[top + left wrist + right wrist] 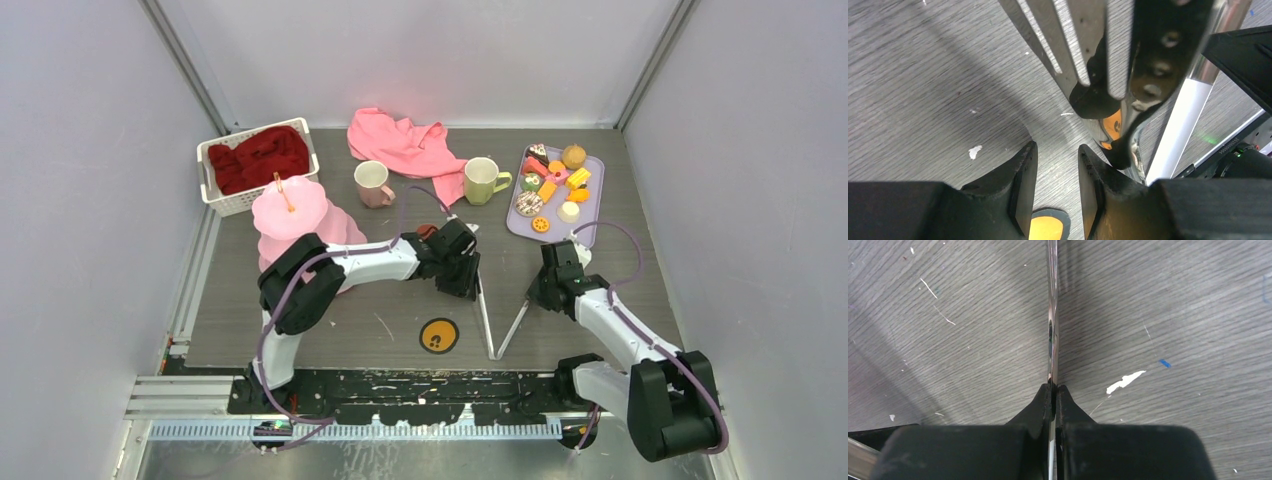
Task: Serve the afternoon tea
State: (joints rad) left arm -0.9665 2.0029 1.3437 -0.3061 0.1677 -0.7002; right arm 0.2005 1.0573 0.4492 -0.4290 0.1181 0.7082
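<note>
Two-armed tongs [486, 325] overhead — only right wrist shows fingers [1040, 405] pinching them.

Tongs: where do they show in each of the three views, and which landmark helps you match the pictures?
Top: tongs at centre, a V pointing to the bottom edge.
Left wrist: slotted blade at top centre.
Right wrist: edge-on, a thin strip up the middle, pinched in the right gripper.
Shared landmark: the grey table; the orange sticker shows only in top and left wrist.
</note>
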